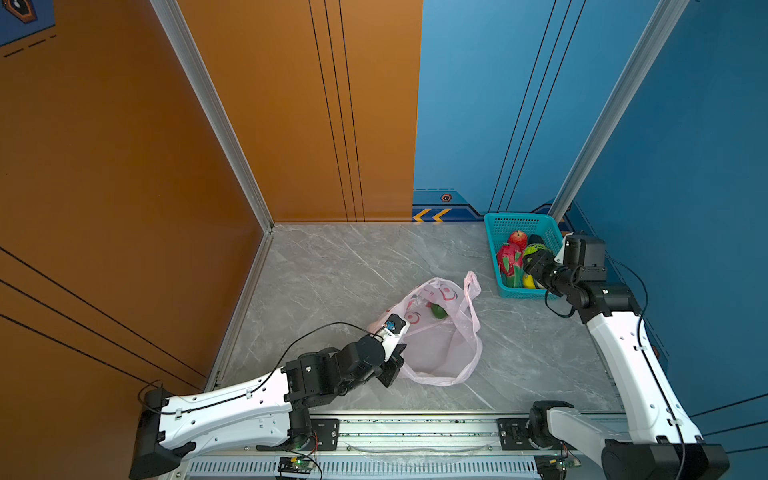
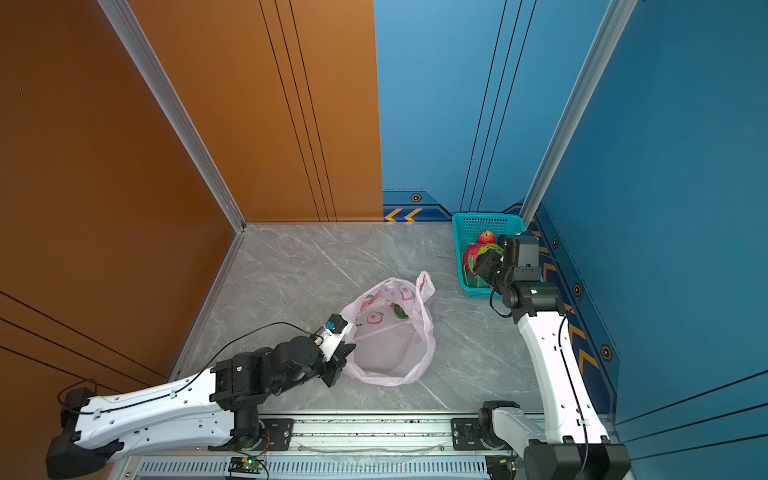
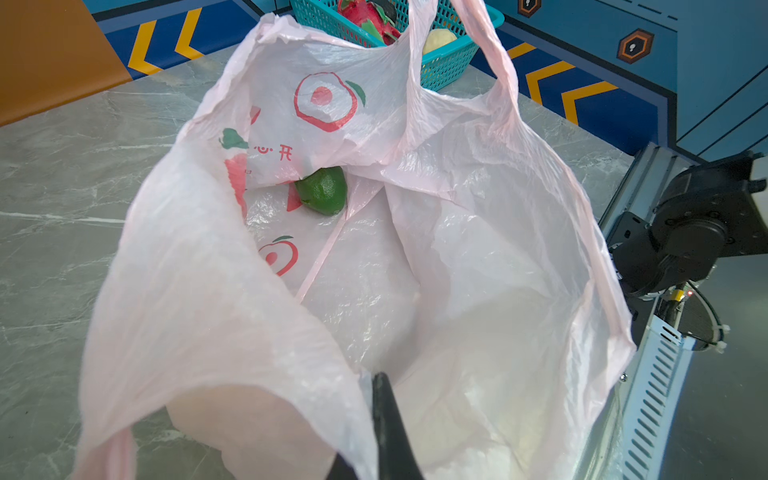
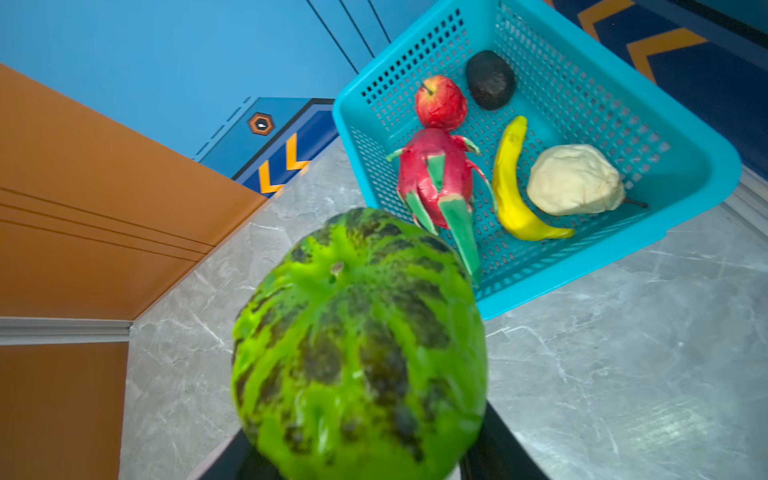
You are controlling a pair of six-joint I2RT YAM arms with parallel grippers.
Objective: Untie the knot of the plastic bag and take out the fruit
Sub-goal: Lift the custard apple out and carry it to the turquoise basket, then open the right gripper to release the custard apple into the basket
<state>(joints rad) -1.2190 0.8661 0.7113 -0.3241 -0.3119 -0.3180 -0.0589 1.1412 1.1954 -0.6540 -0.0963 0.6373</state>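
1. My right gripper (image 4: 363,451) is at the right of both top views. Its jaws stand about half apart, clamped on a round green striped fruit (image 4: 357,349) that is bright green with dark patches.
2. That fruit hangs at the near left side of the teal basket (image 1: 491,245). I cannot tell whether it is over the rim or just short of it.
3. Five pieces already lie in the basket: an apple (image 4: 440,102), an avocado (image 4: 490,79), a dragon fruit (image 4: 436,174), a banana (image 4: 509,183) and a cream lumpy fruit (image 4: 575,178).
4. My left gripper (image 3: 384,411), at lower centre of both top views, is fully closed. It pinches the near left rim of the plastic bag (image 1: 440,357) and holds the mouth up and open.
5. The bag lies mid-frame on the grey table (image 1: 332,270), between the arms and apart from the basket. A loop handle (image 3: 506,66) trails loose and untied, so I judge the untying done.
6. A small green fruit (image 3: 323,192) sits at the bag's far end. A pale lump shows through the plastic near the pinched rim, and I cannot tell whether it is fruit.
7. I judge the task to be well past halfway. What is left is to set the held fruit down, then fetch the small green one and check the lump.
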